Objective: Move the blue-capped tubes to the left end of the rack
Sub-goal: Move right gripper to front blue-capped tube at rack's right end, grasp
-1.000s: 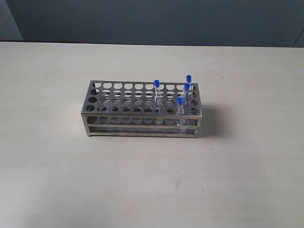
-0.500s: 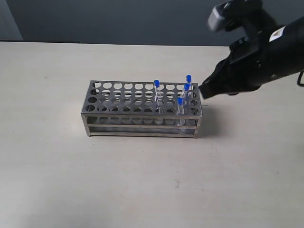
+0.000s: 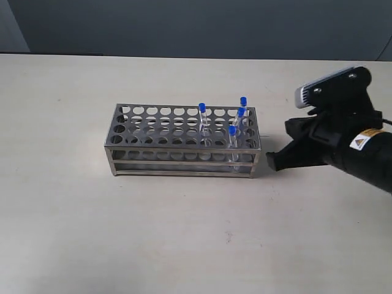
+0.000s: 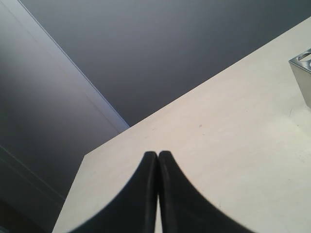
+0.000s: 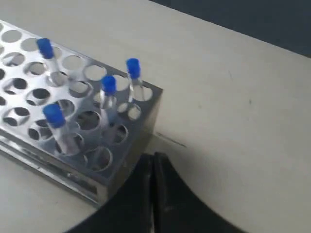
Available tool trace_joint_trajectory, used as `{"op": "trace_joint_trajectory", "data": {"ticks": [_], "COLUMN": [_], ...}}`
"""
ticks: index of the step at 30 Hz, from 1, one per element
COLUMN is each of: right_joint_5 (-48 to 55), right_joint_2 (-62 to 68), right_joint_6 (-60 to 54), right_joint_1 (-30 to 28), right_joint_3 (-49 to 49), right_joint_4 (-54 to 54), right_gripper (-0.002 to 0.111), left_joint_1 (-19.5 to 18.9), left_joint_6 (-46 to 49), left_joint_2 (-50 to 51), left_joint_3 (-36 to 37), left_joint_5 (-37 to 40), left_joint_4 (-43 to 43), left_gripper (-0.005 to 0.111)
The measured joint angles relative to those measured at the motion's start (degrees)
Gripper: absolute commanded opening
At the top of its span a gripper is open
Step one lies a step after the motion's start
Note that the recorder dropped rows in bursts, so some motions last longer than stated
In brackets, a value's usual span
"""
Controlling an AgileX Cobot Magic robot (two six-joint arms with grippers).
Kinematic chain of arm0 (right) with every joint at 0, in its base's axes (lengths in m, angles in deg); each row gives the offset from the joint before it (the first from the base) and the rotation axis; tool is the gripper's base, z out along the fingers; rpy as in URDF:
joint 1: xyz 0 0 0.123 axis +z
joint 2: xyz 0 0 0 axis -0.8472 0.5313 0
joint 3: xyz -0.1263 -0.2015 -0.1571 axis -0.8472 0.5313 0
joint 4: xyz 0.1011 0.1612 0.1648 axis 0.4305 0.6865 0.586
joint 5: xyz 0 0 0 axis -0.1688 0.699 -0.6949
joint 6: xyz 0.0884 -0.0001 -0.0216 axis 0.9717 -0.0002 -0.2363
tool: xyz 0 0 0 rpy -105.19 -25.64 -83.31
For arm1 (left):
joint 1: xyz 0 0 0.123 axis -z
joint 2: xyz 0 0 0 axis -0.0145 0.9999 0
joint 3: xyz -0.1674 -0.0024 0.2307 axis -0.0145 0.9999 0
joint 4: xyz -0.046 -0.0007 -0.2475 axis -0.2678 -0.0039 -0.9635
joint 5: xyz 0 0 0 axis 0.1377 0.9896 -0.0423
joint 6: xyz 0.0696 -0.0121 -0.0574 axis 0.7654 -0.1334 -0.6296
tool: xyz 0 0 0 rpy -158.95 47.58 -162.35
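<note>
The shiny steel rack stands mid-table. Several blue-capped tubes stand upright in holes at its right end; the right wrist view shows them close up, the nearest tube by the rack's front edge. My right gripper hangs just right of the rack's right end, apart from it, its jaws pressed together on nothing; its tips point at the rack's corner. My left gripper is shut and empty over bare table, with only a rack corner at the edge of its view.
The pale table runs wide around the rack, with a dark wall behind its far edge. The left wrist view shows the table's corner and the dark backdrop beyond it.
The right arm came into view from the upper right. It has since dropped lower, and its tip now sits beside the rack's right end. The rack and tubes have not moved.
</note>
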Motion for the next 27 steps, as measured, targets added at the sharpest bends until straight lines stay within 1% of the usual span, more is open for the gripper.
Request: {"op": "trace_joint_trajectory", "data": {"ticks": [3, 4, 7, 9, 12, 18, 27], "right_joint_5": [-8.0, -11.1, -16.7, -18.0, -18.6, -20.4, -26.6], "right_joint_2": [6.5, 9.5, 16.3, 18.0, 18.1, 18.1, 21.1], "right_joint_6": [2.7, 3.1, 4.4, 5.3, 7.7, 14.1, 16.0], "right_joint_1": [4.5, 5.8, 6.8, 6.9, 6.9, 7.0, 7.0], "right_joint_3": [0.0, 0.0, 0.0, 0.0, 0.0, 0.0, -0.3], "right_joint_4": [-7.5, -9.1, -10.4, -10.5, -11.9, -18.5, -19.2], "right_gripper": [0.000, 0.003, 0.025, 0.031, 0.031, 0.031, 0.031], "left_joint_1": [0.0, 0.0, 0.0, 0.0, 0.0, 0.0, 0.0], "left_joint_6": [0.0, 0.0, 0.0, 0.0, 0.0, 0.0, 0.0], "left_joint_2": [0.0, 0.0, 0.0, 0.0, 0.0, 0.0, 0.0], "left_joint_3": [0.0, 0.0, 0.0, 0.0, 0.0, 0.0, 0.0], "left_joint_5": [0.0, 0.0, 0.0, 0.0, 0.0, 0.0, 0.0], "left_joint_4": [0.0, 0.0, 0.0, 0.0, 0.0, 0.0, 0.0], "left_gripper": [0.001, 0.001, 0.001, 0.001, 0.001, 0.001, 0.001]}}
